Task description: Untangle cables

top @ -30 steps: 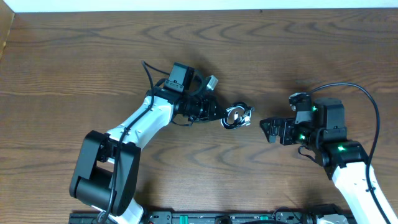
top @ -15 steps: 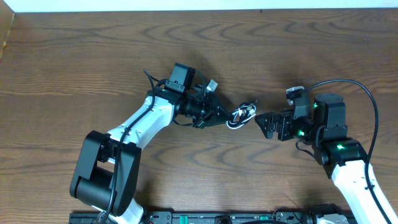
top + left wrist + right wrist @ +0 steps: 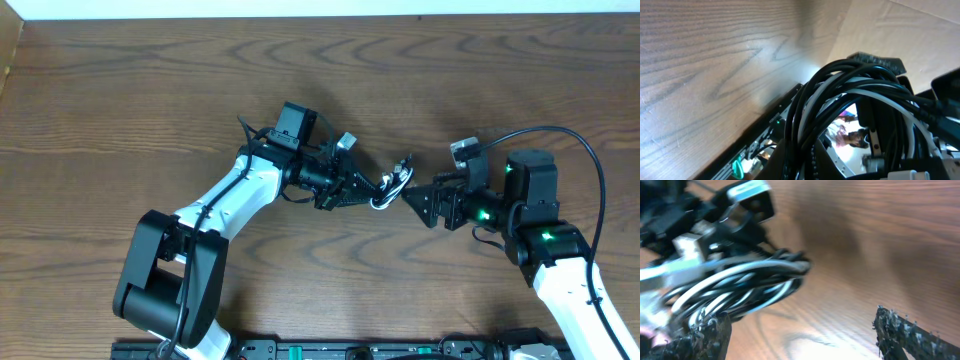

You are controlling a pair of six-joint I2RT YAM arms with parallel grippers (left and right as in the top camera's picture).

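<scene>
**Left hand clamped on the cables, right hand spread beside them**

Your left hand is clenched on the cables, a tight bundle of black and white loops held out from its fingertips near the middle of the surface. From overhead the bundle sits between the two hands, with one short end sticking up at its upper right. In the left wrist view the loops fill the right side of the picture, black strands wound over and through white ones, with wood grain behind them on the left. You cannot tell from there whether the bundle touches the surface.

Your right hand is released, its jaws standing wide. It points left toward the bundle and sits just beside it, on the lower right. In the right wrist view one finger shows at the lower right of the picture and the other at the lower left, well apart. The bundle's near end lies above the lower-left finger and reaches partway over the gap. That picture is blurred, so you cannot tell whether the finger touches the cables.
</scene>
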